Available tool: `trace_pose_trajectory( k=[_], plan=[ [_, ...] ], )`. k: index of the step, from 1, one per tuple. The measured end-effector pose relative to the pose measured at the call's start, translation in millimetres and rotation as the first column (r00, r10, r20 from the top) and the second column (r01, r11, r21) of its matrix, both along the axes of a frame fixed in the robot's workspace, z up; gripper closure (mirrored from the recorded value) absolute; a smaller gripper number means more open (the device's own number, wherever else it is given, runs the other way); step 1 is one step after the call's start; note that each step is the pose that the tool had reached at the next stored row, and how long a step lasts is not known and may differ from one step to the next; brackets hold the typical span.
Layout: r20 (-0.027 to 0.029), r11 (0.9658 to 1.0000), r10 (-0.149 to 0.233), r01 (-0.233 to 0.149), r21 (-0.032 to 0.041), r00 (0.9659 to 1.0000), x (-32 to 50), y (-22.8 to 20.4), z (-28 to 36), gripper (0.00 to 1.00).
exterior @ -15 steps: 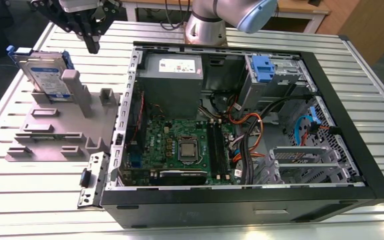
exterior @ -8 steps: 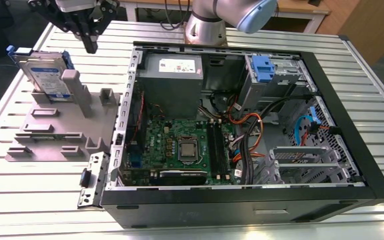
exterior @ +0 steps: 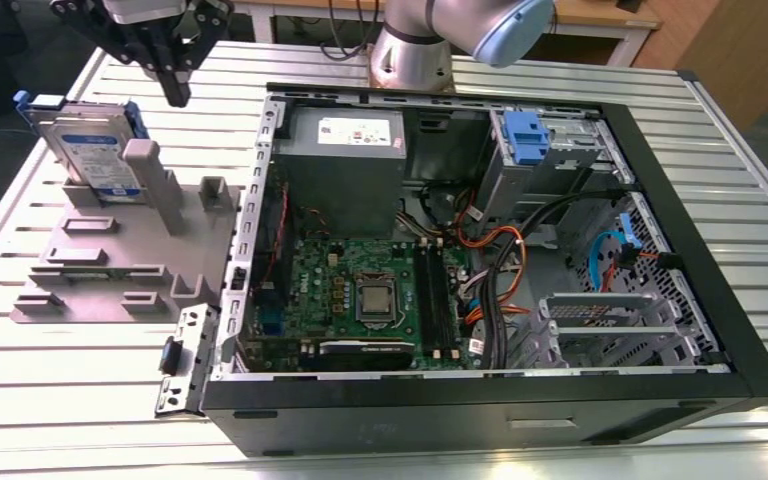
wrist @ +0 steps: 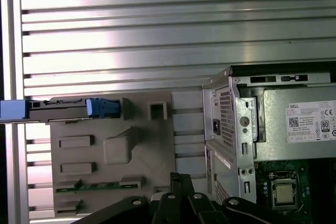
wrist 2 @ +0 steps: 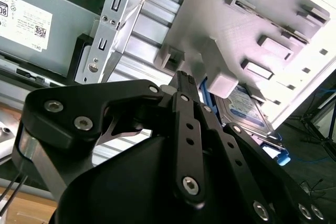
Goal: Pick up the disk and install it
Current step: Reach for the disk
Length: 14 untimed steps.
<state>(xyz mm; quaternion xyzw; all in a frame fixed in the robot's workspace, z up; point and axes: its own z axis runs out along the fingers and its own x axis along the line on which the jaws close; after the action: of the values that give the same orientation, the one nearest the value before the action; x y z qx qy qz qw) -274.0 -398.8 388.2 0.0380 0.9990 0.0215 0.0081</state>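
The disk (exterior: 91, 150), a silver drive with a white-and-blue label in a blue carrier, stands on edge in a slot of the grey holder (exterior: 117, 265) at the exterior view's left, beside the open computer case (exterior: 491, 230). My gripper (exterior: 177, 92) hangs above the table between the disk and the case, a little toward the exterior view's right of the disk and apart from it. Its fingers are shut with nothing in them. The first wrist view shows the disk (wrist: 63, 106) edge-on, beyond my gripper (wrist: 179, 179). In the second wrist view the disk (wrist 2: 247, 108) lies past my gripper (wrist 2: 184, 77).
The case holds a grey power-supply box (exterior: 344, 140), a motherboard (exterior: 357, 290), cable bundles (exterior: 504, 260) and a blue bracket (exterior: 524, 135) in the drive bay at the back. The arm's base (exterior: 411, 60) stands behind the case. The holder has several other slots.
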Motion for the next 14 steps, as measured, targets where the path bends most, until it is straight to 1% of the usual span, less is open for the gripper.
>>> trace_pose_trajectory(
  k=[9,14],
  plan=[
    [-0.0001,1.0000,0.000,0.000,-0.0001,1.0000,-1.2,0.0,0.0,0.89],
    [-0.0001,1.0000,0.000,0.000,0.0000,1.0000,-3.6,0.0,0.0,0.89]
  ],
)
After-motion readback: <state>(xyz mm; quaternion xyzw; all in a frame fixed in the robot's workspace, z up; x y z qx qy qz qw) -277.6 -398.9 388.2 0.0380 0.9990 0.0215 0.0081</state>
